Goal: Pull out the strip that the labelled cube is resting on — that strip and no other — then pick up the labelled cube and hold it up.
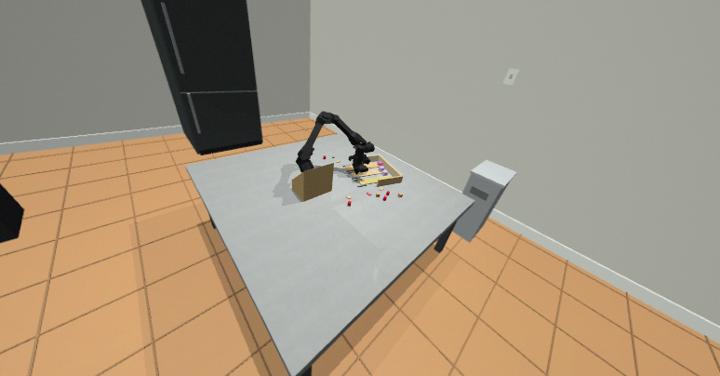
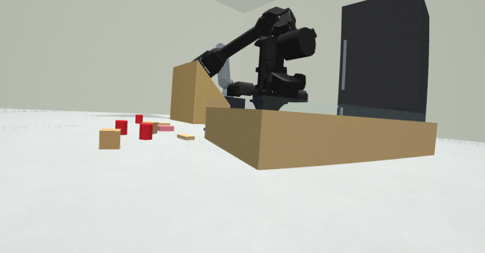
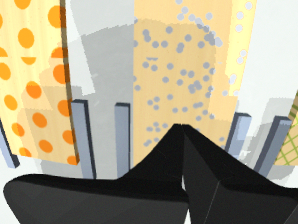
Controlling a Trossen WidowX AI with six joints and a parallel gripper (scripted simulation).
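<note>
My gripper (image 1: 358, 172) (image 3: 180, 131) is shut with nothing between the fingers. It points down into the shallow wooden tray (image 1: 397, 179) (image 2: 322, 139); in the exterior view the tray wall hides the fingertips. In the wrist view the fingertips sit at the near end of a pale strip with grey dots (image 3: 166, 50). An orange-dotted strip (image 3: 27, 43) lies to its left, and a cross-hatched strip (image 3: 290, 152) shows at the right edge. Grey-blue pegs (image 3: 123, 136) stand between the strips. Small pink cubes (image 1: 382, 164) rest on the strips at the tray's far side; I cannot read any label.
A tan wedge-shaped block (image 1: 313, 181) (image 2: 190, 91) stands beside the arm's base. Red cylinders (image 2: 145, 131) (image 1: 348, 203), a tan block (image 2: 109, 138) and small flat pieces lie on the table in front of the tray. A black fridge (image 1: 201, 56) and a grey bin (image 1: 483, 196) stand off the table.
</note>
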